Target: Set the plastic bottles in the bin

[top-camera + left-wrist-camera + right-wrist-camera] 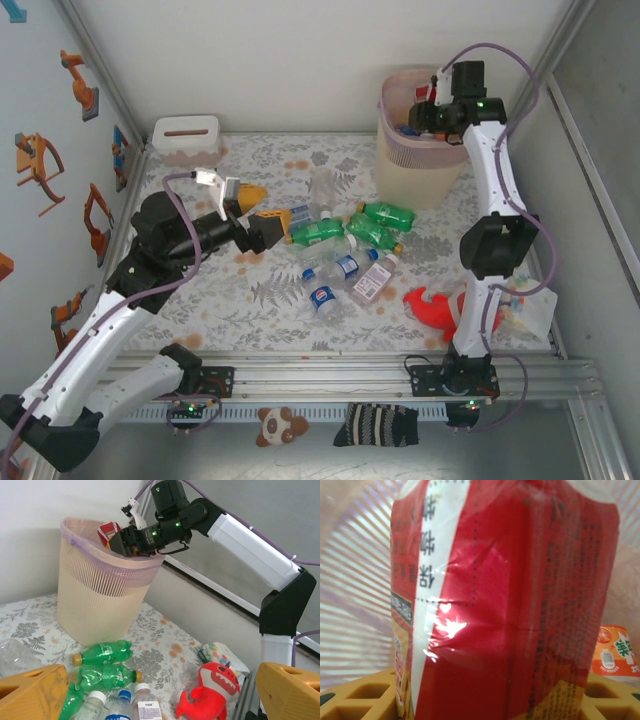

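open mat (250,320) left of bottles (345,255)

three green bottles (318,232), about six clear bottles (350,265), one bin (410,180), one shark toy (432,305), one white box (186,140).

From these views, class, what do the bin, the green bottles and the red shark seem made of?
The bin: probably rigid plastic, matte beige, with moulded ribbed slats. The green bottles: thin translucent plastic, glossy, catching highlights. The red shark: likely plush fabric, matte, softly rounded.
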